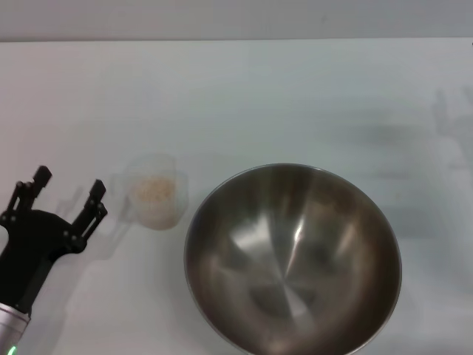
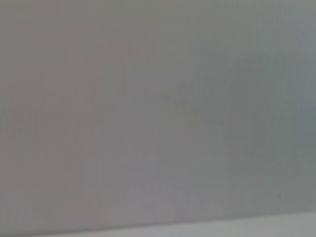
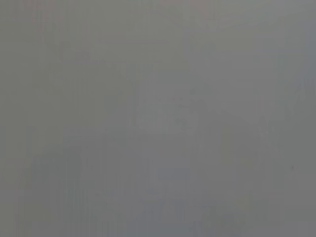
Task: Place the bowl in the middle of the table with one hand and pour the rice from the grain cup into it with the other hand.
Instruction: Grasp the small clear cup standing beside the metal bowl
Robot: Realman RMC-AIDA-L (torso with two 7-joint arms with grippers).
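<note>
A large steel bowl (image 1: 292, 259) sits on the white table (image 1: 259, 96), near the front and a little right of centre; it holds nothing. Just to its left stands the clear grain cup (image 1: 155, 192), upright, with pale rice (image 1: 153, 191) inside. My left gripper (image 1: 68, 188) is at the front left, open, its two black fingers pointing toward the back of the table, a short gap to the left of the cup. Nothing lies between the fingers. The right gripper is out of view. Both wrist views show only a plain grey surface.
The table's far edge (image 1: 236, 40) runs across the top of the head view. A faint shadow (image 1: 451, 118) lies on the tabletop at the far right.
</note>
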